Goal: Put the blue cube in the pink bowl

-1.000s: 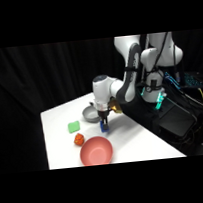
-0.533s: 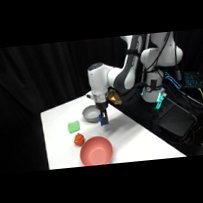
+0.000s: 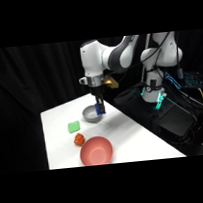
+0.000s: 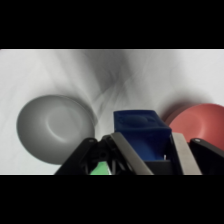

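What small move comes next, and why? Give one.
Probably carry the cube sideways toward the pink bowl before lowering. The claw is shut on the cube and hangs over the table between the two bowls, while the pink bowl sits apart, nearer the table's front edge.

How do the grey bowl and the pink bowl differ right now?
The grey bowl is smaller and metallic grey; the pink bowl is wider and salmon pink. The grey bowl sits farther back, by the gripper holding the blue cube; the pink bowl sits at the table's near edge. Both are round, upright and empty.
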